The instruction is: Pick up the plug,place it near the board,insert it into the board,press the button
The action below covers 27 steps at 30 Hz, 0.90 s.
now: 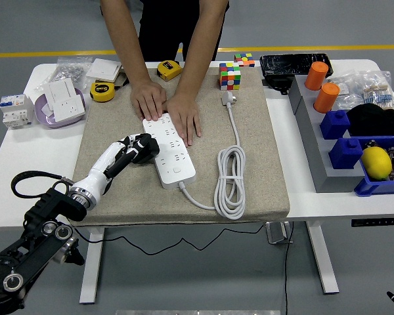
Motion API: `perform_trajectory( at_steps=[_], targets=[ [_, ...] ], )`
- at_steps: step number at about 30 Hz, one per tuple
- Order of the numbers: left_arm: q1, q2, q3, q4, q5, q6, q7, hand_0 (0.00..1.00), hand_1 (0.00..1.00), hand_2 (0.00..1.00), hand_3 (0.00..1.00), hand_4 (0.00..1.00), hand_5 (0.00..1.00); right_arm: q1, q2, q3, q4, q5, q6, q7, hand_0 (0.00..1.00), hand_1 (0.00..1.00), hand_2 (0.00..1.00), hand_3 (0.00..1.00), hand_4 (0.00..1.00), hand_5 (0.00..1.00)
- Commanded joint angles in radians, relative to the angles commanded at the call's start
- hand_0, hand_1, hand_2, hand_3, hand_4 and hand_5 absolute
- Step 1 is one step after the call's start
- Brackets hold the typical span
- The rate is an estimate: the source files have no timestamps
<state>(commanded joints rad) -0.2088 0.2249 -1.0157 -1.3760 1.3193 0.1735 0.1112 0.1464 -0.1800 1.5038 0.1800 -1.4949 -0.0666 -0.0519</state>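
Risk first: our left hand (139,148) is curled round a black plug (148,148) right at the power strip's (169,148) left edge, so a skewed push could shove the strip, though a person's hands (165,108) pin its far end. Open mat (249,164) lies right of the coiled white cord (230,180); left side's cramped.

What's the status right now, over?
Left hand at the board's left edge, black plug in its fingers. Person's hands pinning board's far end. Right hand unseen.
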Motion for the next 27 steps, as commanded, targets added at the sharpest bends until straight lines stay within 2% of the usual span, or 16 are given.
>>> perform_trajectory(
  at_steps=[11,27],
  targets=[
    [-0.037,-0.003,0.043,0.036,0.011,-0.005,0.007,0.998,0.994,0.914,0.874,0.998,0.998,-0.003,0.0,0.002,0.0,-0.006,0.001,-0.002,0.998,0.835,0.73,0.744,0.998,0.827],
    [-0.103,0.005,0.105,0.042,0.087,-0.006,0.037,0.998,0.987,0.907,0.868,0.998,0.998,-0.002,-0.002,0.001,0.0,-0.013,0.001,-0.003,0.998,0.835,0.729,0.744,0.998,0.828]
  ],
)
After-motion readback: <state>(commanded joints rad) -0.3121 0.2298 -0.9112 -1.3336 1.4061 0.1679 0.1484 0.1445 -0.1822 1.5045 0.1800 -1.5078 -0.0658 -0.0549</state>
